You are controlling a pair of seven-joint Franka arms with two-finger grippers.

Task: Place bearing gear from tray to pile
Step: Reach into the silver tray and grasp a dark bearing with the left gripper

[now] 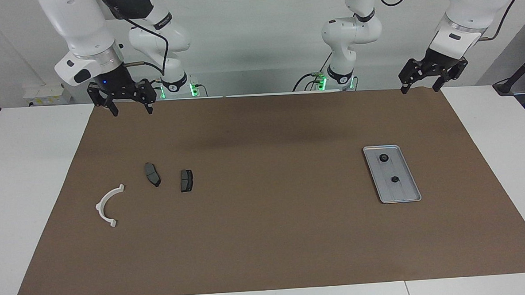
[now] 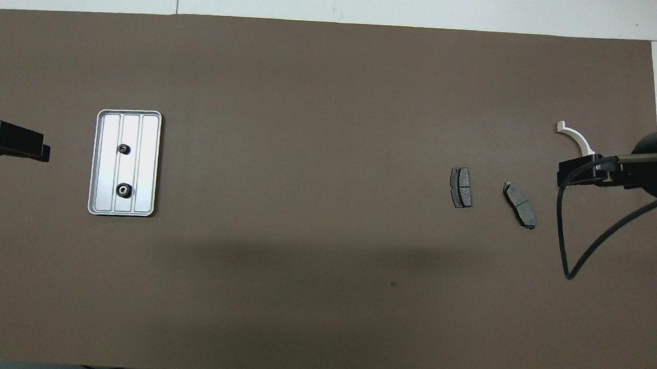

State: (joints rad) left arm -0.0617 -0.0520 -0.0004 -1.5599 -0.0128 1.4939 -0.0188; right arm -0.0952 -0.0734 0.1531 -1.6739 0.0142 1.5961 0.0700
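In the facing view both arms hang raised at the robots' edge of the brown mat (image 1: pixel 266 236) that covers the worktop (image 1: pixel 29 175). The left gripper (image 1: pixel 420 87) points down and tilts slightly, its fingers spread and holding nothing, over the mat's edge at the left arm's end. The right gripper (image 1: pixel 131 110) points straight down over the mat's edge at the right arm's end, fingers likewise apart and empty. The tray (image 1: pixel 404 193) lies flat toward the left arm's end, with two small dark bearing gears in it: one gear (image 1: pixel 383 157) nearer the robots, the other gear (image 1: pixel 395 179) near the tray's middle. Toward the right arm's end lies the pile: a white half-ring bracket (image 1: pixel 105 206) and two brake pads (image 1: pixel 152 174) (image 1: pixel 186 180), all apart from each other.

In the overhead view the left gripper (image 2: pixel 46 153) enters beside the tray (image 2: pixel 100 161), level with its gears (image 2: pixel 122 149) (image 2: pixel 123 190). The right gripper (image 2: pixel 560 178) covers part of the bracket (image 2: pixel 577 138), near the pads (image 2: pixel 461 187) (image 2: pixel 520 204).
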